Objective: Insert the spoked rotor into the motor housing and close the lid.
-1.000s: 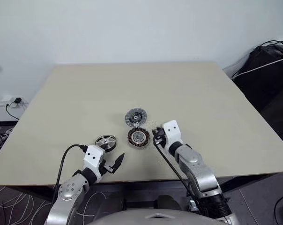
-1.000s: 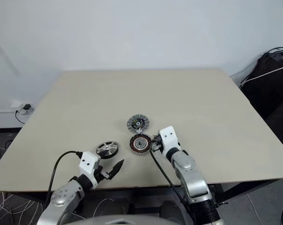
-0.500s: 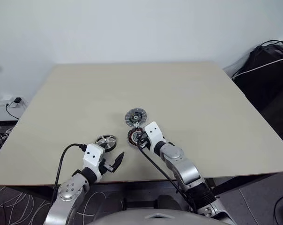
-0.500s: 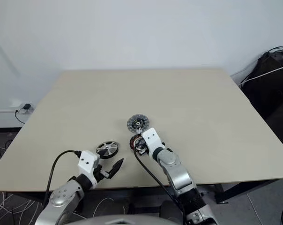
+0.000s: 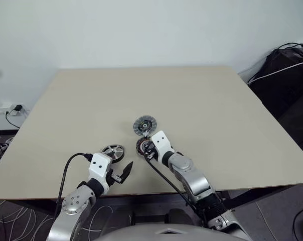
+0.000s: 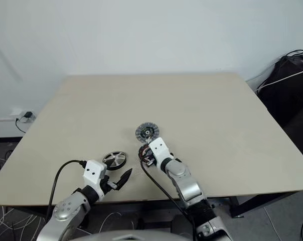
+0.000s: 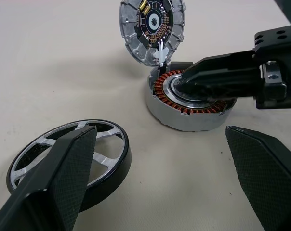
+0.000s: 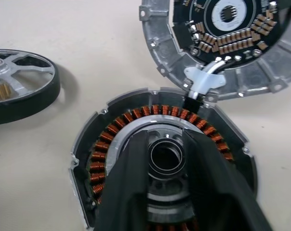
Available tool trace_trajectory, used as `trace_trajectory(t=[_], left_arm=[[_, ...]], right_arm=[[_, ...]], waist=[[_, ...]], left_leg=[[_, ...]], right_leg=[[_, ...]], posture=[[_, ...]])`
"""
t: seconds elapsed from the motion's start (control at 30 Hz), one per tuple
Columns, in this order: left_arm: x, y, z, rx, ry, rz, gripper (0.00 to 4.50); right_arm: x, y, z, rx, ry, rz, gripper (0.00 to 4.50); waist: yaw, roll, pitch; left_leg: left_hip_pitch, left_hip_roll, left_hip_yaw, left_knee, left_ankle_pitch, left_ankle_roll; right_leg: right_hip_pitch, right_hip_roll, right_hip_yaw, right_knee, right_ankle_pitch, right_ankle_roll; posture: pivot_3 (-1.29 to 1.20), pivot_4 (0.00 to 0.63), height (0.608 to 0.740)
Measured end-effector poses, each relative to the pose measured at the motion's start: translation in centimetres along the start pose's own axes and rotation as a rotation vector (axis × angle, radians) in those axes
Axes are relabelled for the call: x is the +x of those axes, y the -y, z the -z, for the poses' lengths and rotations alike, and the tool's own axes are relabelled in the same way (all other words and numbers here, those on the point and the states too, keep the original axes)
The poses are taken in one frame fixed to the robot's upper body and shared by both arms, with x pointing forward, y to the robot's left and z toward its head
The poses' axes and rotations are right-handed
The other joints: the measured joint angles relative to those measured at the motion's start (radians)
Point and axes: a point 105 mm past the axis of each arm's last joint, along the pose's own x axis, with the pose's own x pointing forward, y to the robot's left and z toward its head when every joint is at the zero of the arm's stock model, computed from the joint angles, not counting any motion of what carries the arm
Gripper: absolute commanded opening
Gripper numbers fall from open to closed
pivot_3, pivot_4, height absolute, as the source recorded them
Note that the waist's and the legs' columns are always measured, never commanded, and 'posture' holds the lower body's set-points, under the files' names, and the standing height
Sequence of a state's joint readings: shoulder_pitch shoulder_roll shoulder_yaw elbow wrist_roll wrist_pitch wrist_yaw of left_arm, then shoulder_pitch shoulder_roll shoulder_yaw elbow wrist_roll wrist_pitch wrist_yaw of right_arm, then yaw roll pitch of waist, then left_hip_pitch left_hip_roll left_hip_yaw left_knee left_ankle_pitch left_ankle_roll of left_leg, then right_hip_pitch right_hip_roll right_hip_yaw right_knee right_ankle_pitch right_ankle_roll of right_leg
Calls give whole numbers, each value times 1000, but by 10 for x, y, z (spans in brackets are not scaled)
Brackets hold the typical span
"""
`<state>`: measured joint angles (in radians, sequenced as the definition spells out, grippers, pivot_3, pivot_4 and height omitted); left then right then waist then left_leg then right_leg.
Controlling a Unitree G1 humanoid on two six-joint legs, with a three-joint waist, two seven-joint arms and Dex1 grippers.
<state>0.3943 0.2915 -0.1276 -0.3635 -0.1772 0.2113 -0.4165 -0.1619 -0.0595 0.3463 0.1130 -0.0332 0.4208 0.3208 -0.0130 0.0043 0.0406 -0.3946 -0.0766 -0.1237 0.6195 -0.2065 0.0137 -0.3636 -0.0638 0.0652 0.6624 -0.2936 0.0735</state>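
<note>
The spoked rotor (image 7: 68,156) looks hard, smooth, slippery (metal); grab its dark rim; left gripper (image 7: 169,187) gapes wide, empty; right gripper (image 8: 165,159) narrowly parted around the motor housing (image 8: 136,144) hub.

Beige table (image 5: 191,95) against plain white wall (image 5: 141,30); black bag (image 5: 287,75) at right; wall socket (image 5: 13,108), cables at left.

Left gripper (image 5: 122,175) hovers with its two black fingers (image 7: 54,178) spread wide, wrist bent inward, arm tucked low. Right gripper (image 8: 165,156) reaches forward and leftward, pitched down, its fingers (image 8: 131,192) a narrow gap apart, forearm stretched out behind it.
</note>
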Motion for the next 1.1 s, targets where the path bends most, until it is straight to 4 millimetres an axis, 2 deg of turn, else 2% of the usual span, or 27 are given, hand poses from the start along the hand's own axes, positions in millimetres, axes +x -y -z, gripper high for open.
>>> trace_trajectory(t=[0.17, 0.3, 0.4, 0.5, 0.7, 1.1], left_arm=[[0, 0, 0, 1, 1, 1, 4500], [0, 0, 0, 0, -1, 0, 4500], [0, 0, 0, 0, 0, 0, 4500], [0, 0, 0, -1, 2, 0, 4500], [1, 0, -2, 4, 9, 3, 4500], [2, 1, -2, 0, 12, 6, 4500]], right_arm=[[0, 1, -1, 4, 5, 3, 3663], [-8, -1, -3, 3, 26, -3, 3663], [-19, 0, -17, 8, 91, -1, 3036], [-30, 6, -30, 15, 139, 24, 2074], [-34, 13, -19, -20, 77, 69, 39], [-5, -3, -15, -88, -17, 1, 39]], waist=[[-8, 0, 0], [-3, 1, 0], [-1, 1, 0], [0, 1, 0], [0, 1, 0], [0, 1, 0]], left_leg=[[0, 0, 0, 0, 0, 0], [-1, 0, 0, 0, 0, 0], [-1, 0, 0, 0, 0, 0], [0, 0, -1, 0, 0, 0], [0, 0, 0, 0, 0, 0], [0, 0, 0, 0, 0, 0]], right_leg=[[0, 1, 0, 1, 0, 0], [0, 0, 0, 0, 0, 0], [0, 0, 0, 0, -1, 1], [0, 0, 0, 0, -1, 1], [0, 0, 0, 0, -1, 1], [-1, 0, 0, 0, 0, 0]], posture=[[0, 0, 740], [0, 0, 740], [0, 0, 740], [0, 0, 740], [0, 0, 740], [0, 0, 740]])
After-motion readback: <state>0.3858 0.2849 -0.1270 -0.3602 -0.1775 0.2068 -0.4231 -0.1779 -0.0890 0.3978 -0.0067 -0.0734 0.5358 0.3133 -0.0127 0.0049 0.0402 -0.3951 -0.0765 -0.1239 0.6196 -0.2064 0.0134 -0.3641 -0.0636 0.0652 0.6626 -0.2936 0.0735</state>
